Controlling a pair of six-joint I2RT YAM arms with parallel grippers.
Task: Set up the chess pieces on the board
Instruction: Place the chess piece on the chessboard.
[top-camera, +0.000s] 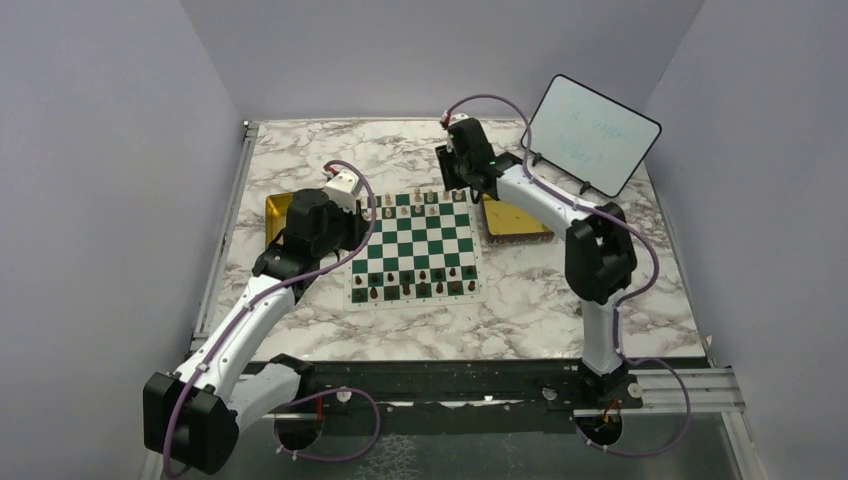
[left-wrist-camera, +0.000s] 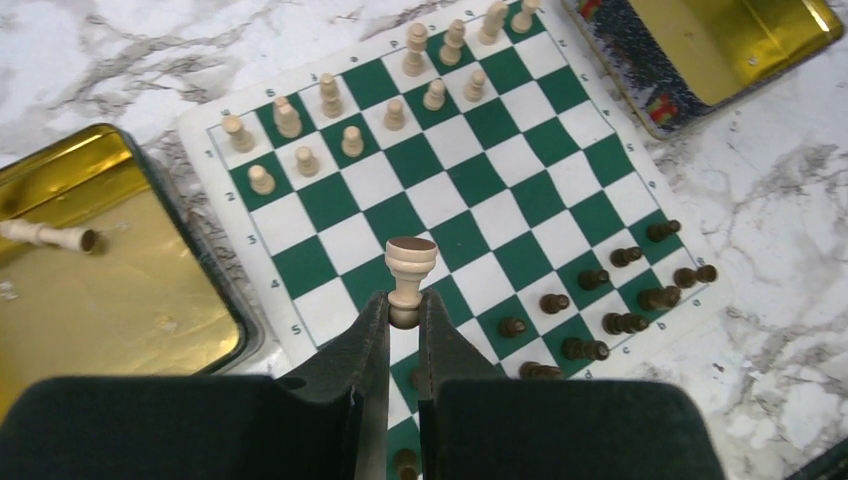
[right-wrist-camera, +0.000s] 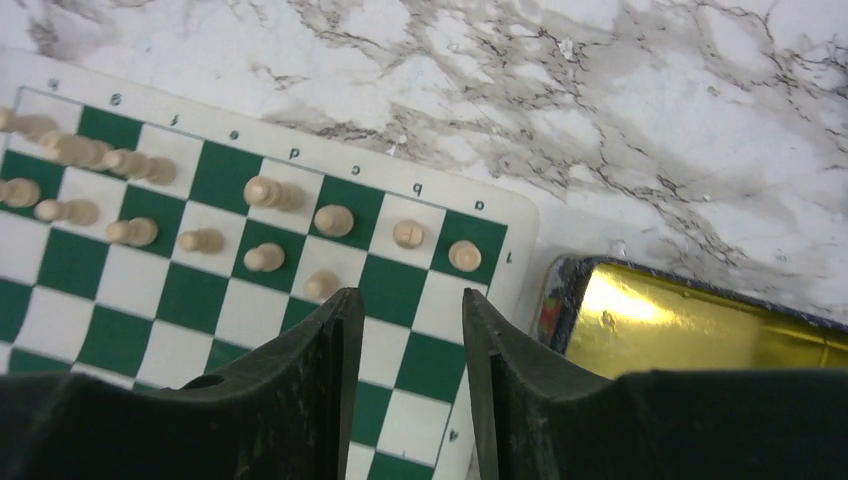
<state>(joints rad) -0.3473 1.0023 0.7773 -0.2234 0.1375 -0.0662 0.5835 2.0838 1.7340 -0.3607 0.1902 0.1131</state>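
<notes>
On the bench (top-camera: 530, 300), dark pieces (top-camera: 415, 283) line the 6 o'clock edge of the board (top-camera: 420, 245). At its 9 o'clock side the left hand (left-wrist-camera: 404, 308) is clamped on a cream piece (left-wrist-camera: 410, 260), held over the squares. More cream pieces (top-camera: 420, 205) stand along the 12 o'clock edge. Over the 1 o'clock corner the right hand (right-wrist-camera: 402, 305) hangs with fingers parted, holding nothing.
</notes>
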